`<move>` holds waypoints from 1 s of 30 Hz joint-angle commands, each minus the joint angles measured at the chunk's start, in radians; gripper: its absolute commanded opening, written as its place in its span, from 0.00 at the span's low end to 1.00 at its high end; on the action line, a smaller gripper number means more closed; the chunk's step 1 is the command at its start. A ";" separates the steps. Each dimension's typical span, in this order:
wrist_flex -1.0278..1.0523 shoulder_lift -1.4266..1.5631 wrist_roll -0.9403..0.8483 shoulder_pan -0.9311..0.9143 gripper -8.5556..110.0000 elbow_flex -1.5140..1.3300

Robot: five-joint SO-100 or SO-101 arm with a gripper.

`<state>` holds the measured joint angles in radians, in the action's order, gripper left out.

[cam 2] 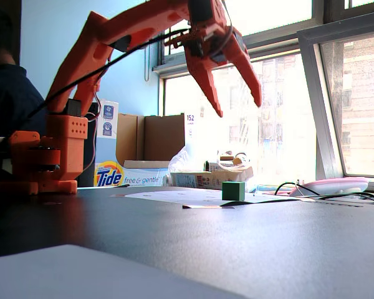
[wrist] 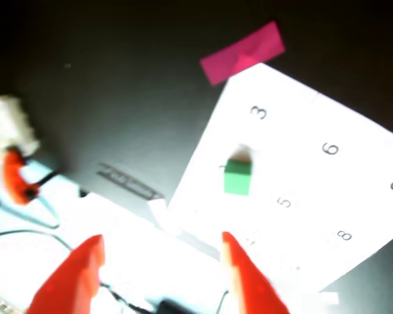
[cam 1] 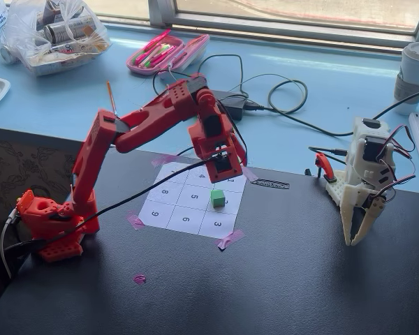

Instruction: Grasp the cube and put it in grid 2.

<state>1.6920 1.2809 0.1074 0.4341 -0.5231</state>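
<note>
The bright-green cube (cam 1: 218, 198) stands on the white numbered sheet, on grid 2 (cam 1: 232, 204), the right-column square just behind square 3 in a fixed view. The cube covers most of the digit. It also shows in the low fixed view (cam 2: 233, 190) and the wrist view (wrist: 237, 176), where grid 2 (wrist: 207, 180) lies under it. My red gripper (cam 1: 227, 165) is open and empty, raised above the sheet's far edge, clear of the cube. Its spread fingers hang high over the cube in the low fixed view (cam 2: 238, 107) and frame the bottom of the wrist view (wrist: 160, 239).
A white second arm (cam 1: 363, 188) stands at the table's right. Pink tape pieces (cam 1: 230, 239) hold the sheet's corners. Black cables (cam 1: 279, 98), a pink pencil case (cam 1: 166, 53) and a plastic bag (cam 1: 52, 31) lie on the blue surface behind.
</note>
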 commanded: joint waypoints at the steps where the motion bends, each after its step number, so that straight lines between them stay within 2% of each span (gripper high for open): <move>1: 0.064 0.192 -0.029 -0.051 0.31 0.061; 7: 0.071 0.448 -0.095 -0.265 0.31 -0.101; 14: 0.043 0.831 -0.222 -0.560 0.31 -0.591; 18: -0.012 1.026 -0.232 -0.581 0.31 -0.896; 25: -0.184 1.344 -0.192 -0.514 0.31 -1.402; 30: -0.393 1.505 -0.192 -0.520 0.31 -1.718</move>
<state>1.3990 2.7167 -0.0874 -0.0782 -2.1077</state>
